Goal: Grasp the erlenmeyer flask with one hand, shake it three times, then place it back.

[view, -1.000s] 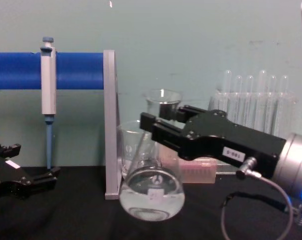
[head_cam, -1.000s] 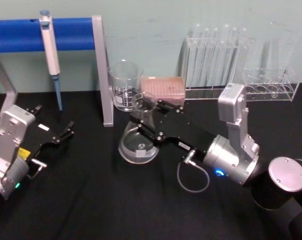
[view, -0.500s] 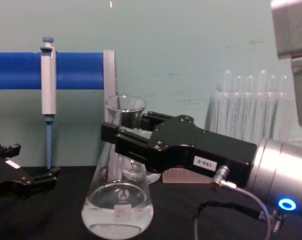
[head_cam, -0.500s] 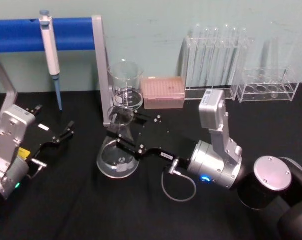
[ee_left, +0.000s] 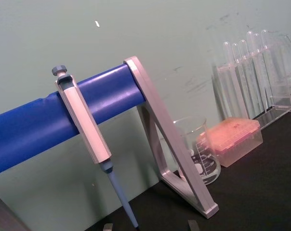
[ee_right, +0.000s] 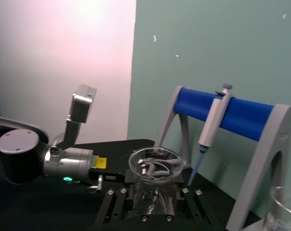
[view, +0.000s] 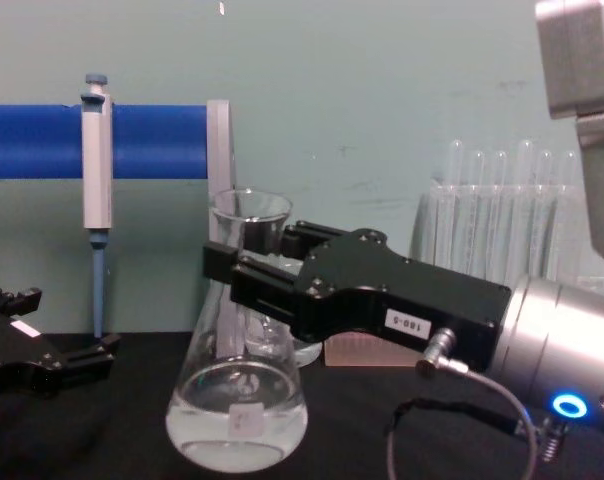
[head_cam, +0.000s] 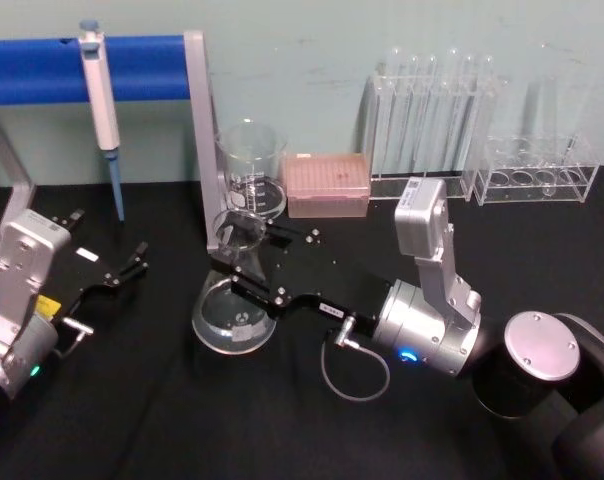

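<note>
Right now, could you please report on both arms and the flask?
Right end effector shut on clear glass conical flask at its neck, upright, base near black table. Left end effector open, parked left. Clear glass beaker and grey stand post close behind.

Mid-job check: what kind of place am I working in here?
Most likely a chemistry lab bench, or a mock-up of one. The right gripper holds a glass flask; a pipette on a blue stand, a beaker and racked test tubes stand behind. The left gripper is parked at the left.
</note>
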